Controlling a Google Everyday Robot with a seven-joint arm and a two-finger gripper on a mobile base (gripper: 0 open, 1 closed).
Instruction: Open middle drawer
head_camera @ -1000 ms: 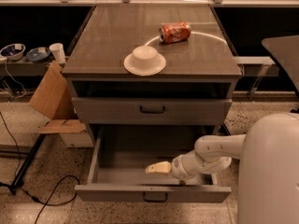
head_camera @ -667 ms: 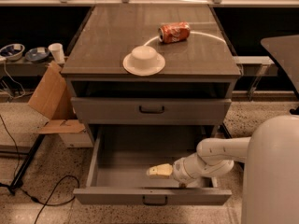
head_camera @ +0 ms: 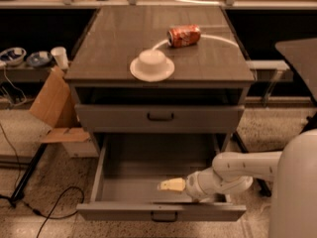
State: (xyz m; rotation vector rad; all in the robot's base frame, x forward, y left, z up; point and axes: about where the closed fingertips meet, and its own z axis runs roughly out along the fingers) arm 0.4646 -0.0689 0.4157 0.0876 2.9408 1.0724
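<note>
The middle drawer [head_camera: 124,211] is a wide grey drawer with a low front and a small black bar handle [head_camera: 163,216]. It stands pulled far out from the cabinet, and its inside looks bare. My gripper [head_camera: 172,184], cream-tipped on a white arm coming in from the right, sits inside the drawer just behind its front panel, pointing left. Above it, a taller-fronted grey drawer [head_camera: 99,118] with a black handle is shut.
On the cabinet top [head_camera: 109,43] are a white upturned bowl on a plate [head_camera: 152,65] and a red soda can [head_camera: 184,35] lying on its side. A cardboard box [head_camera: 52,103] and cables lie on the floor to the left. My white base [head_camera: 297,192] is at the right.
The gripper has shifted slightly right and toward the drawer front. The drawer front sits a little nearer the camera than before.
</note>
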